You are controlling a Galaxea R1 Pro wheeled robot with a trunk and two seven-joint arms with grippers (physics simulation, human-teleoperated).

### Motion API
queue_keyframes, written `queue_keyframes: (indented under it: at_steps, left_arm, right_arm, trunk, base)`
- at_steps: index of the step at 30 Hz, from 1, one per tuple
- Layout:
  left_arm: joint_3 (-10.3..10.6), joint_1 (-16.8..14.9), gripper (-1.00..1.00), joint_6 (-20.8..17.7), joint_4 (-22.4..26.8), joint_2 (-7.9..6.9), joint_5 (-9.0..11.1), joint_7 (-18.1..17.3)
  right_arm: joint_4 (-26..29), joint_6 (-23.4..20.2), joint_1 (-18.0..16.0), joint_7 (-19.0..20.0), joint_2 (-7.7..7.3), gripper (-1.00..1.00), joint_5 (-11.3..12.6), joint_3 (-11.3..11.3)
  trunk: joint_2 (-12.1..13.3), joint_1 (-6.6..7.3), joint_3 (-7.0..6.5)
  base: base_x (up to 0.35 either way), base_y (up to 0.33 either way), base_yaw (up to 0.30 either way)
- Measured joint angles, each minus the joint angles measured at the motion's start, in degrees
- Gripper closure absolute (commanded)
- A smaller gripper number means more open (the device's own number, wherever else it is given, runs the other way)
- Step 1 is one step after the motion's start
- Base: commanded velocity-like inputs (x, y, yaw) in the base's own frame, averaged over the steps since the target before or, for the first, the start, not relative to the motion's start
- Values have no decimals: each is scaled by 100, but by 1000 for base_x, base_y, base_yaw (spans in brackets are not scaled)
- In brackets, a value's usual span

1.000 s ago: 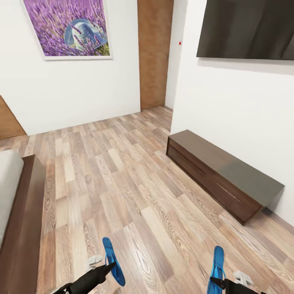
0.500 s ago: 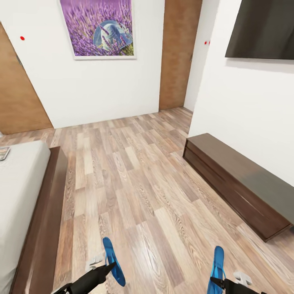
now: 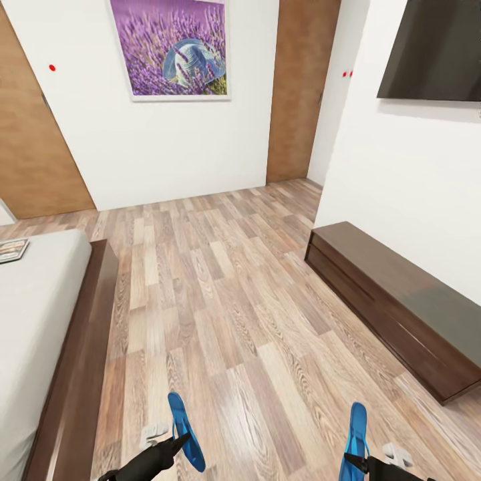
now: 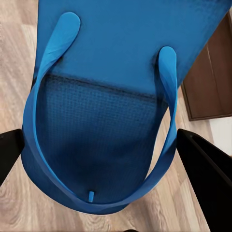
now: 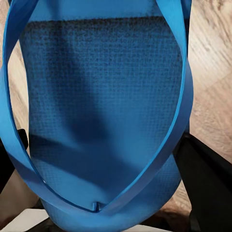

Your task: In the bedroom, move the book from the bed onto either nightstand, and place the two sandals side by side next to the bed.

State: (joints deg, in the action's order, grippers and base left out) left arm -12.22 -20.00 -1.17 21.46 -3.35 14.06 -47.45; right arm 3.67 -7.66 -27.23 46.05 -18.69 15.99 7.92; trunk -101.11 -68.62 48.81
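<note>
Between the fingers of the left gripper (image 4: 104, 159) one blue sandal (image 4: 116, 96) is clamped, a dark finger (image 4: 205, 171) pressed to each side of its strap; in the head view that left sandal (image 3: 185, 431) is held out low over the floor (image 3: 220, 300). The right gripper (image 5: 104, 169) is likewise closed on the other sandal (image 5: 101, 111), seen in the head view as the right sandal (image 3: 356, 441), well apart from the first. Compared with a second ago the whole head view has swung: much more of the bed (image 3: 37, 314) is now seen at the left, a door (image 3: 33, 133) has come into view beside the picture (image 3: 175, 48), and the low cabinet (image 3: 394, 307) has slid rightward. This is judged to be a turn of the robot towards the bed, not a move of the things; the sandals keep their places in the view. The book (image 3: 12, 250) is now seen lying on the mattress near the bed's far edge. Neither sandal has yet been set down, and the book is untouched. A broad strip of bare floor lies between the bed's wooden side rail (image 3: 83, 361) and the cabinet, so ample room is judged to be open for placing both sandals along that rail. No nightstand can be made out.
</note>
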Motion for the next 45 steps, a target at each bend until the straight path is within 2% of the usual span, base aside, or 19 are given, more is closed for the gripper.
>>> queue_keyframes:
  at_steps: [45]
  left_arm:
    - [-2,0,100,69,-30,0,3,-1]
  right_arm:
    - [-2,5,0,-17,6,100,-7,1]
  trunk:
    - [0,0,-415]
  base:
    - [0,0,0]
